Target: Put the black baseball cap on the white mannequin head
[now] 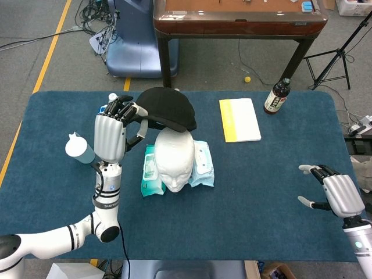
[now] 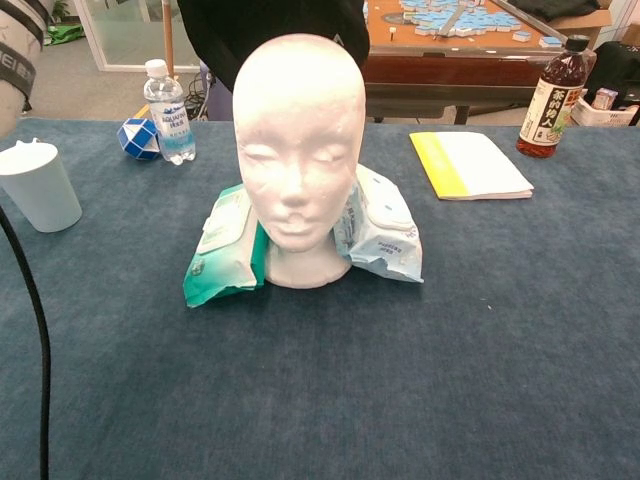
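Observation:
The white mannequin head [image 1: 175, 157] [image 2: 298, 150] stands upright at the table's middle, facing me, between wet-wipe packs. The black baseball cap [image 1: 167, 109] [image 2: 262, 32] hangs in the air just behind and above the head's crown, apart from it as far as I can tell. My left hand [image 1: 113, 132] holds the cap by its left edge, fingers curled over the rim. My right hand [image 1: 336, 193] hovers at the table's near right corner, fingers apart, holding nothing. The chest view shows only the cap's dark underside behind the head.
Teal and pale blue wipe packs [image 2: 225, 250] flank the head's base. A white cup [image 2: 38, 185], a water bottle [image 2: 168, 110] and a blue-white puzzle ball [image 2: 138, 138] stand at left. A yellow-white booklet [image 1: 239, 119] and a brown drink bottle [image 1: 277, 96] lie at the right rear.

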Tool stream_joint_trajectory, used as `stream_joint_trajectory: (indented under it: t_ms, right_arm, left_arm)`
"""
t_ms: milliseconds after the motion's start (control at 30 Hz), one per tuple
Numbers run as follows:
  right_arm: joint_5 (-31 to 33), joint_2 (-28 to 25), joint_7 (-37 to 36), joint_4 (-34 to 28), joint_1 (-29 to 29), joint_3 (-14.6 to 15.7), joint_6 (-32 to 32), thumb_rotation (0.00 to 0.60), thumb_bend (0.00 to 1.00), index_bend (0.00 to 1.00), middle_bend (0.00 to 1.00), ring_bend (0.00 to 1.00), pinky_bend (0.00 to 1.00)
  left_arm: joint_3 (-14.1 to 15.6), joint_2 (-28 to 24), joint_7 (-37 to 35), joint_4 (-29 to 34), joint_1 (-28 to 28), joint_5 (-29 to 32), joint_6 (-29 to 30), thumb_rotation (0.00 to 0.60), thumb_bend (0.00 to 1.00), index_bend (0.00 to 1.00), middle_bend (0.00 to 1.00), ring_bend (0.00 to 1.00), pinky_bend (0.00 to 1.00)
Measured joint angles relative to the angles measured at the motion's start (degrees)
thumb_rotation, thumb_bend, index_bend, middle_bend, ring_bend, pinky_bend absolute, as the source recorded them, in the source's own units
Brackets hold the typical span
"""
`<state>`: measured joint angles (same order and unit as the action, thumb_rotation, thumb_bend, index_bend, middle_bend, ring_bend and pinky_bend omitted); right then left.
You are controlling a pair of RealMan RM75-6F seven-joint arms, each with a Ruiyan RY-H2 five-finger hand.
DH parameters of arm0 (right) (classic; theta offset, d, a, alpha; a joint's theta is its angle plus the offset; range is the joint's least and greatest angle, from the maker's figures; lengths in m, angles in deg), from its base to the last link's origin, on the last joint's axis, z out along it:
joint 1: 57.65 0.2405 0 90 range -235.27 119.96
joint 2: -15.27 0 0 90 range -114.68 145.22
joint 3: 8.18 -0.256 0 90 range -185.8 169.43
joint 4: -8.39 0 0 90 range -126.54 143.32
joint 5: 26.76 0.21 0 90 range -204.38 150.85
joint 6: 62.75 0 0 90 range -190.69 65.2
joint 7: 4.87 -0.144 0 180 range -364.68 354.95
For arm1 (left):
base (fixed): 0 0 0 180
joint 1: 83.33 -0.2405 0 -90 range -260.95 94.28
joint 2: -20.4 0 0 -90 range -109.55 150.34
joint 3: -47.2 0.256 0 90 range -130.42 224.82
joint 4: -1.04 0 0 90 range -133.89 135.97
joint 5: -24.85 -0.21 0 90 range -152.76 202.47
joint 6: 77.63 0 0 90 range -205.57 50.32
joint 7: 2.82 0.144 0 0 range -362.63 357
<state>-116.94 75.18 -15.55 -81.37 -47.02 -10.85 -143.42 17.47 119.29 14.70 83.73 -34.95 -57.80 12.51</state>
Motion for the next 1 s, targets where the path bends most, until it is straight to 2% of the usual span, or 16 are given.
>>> stream_joint_trajectory:
  t_ms: [333, 567, 1000]
  right_arm:
    - [-0.06, 0.00, 0.09, -0.09, 0.03, 0.03, -0.05, 0.600, 0.02, 0.28, 0.37, 0.29, 0.46]
    - [-0.24, 0.04, 0.38, -0.16, 0.05, 0.08, -0.11, 0.600, 0.02, 0.28, 0.37, 0.29, 0.46]
    - [0.03, 0.05, 0.56, -0.32, 0.20, -0.02, 0.11, 0.600, 0.02, 0.28, 0.37, 0.29, 0.46]
  left_arm:
    - [2.87, 1.73, 2.27, 4.23, -1.23, -2.90, 4.64, 0.600, 0.51, 0.87, 0.58, 0.31, 0.42]
    - [7.91, 2.21, 2.66, 6.02, -5.04, -7.85, 9.30, 0.600, 0.51, 0.87, 0.58, 0.31, 0.42]
    - [15.24, 3.86, 3.21, 6.39, -9.09, -13.74, 10.17, 0.600, 0.51, 0.85, 0.57, 0.32, 0.42]
